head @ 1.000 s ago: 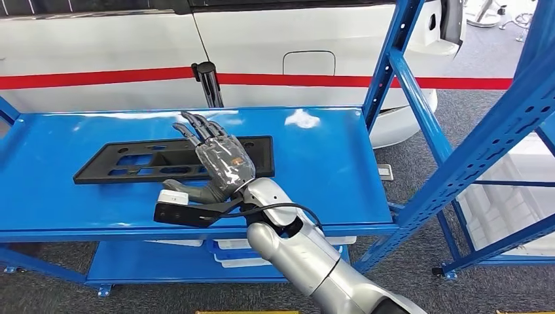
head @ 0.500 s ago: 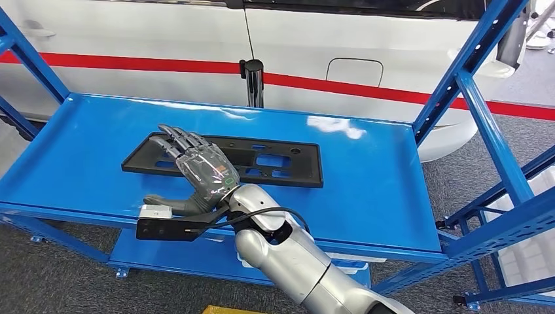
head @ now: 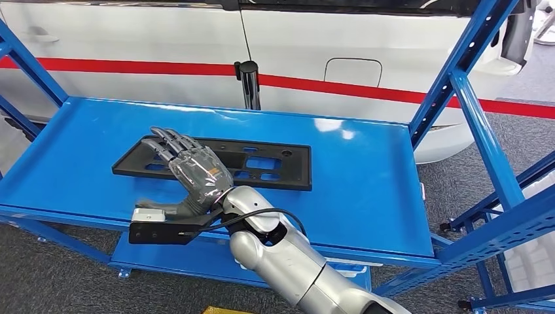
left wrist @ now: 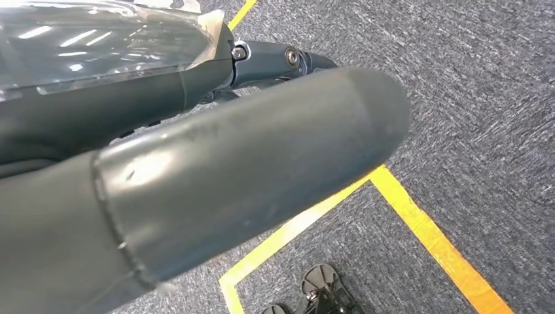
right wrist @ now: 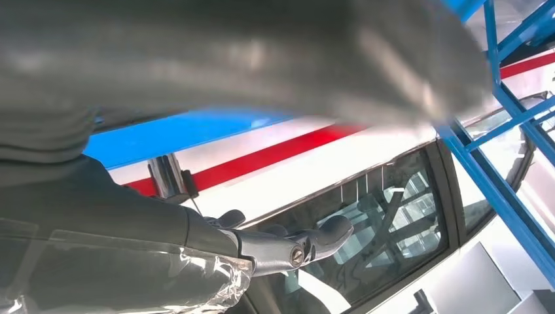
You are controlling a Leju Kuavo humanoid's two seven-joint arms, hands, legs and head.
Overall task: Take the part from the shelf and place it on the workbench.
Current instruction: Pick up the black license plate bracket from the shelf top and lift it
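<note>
Clearly the black part, a flat frame with cut-outs, lies on the blue shelf, partly under the right hand, which hovers with fingers spread, holding nothing. It looks stiff, light and thin; a long edge seems the best grip. The left hand is open.

The head view swings since a second ago, so the whole shelf sits differently in frame: a camera move. The right hand, fingers spread, now reaches further over the left part of the black part.
</note>
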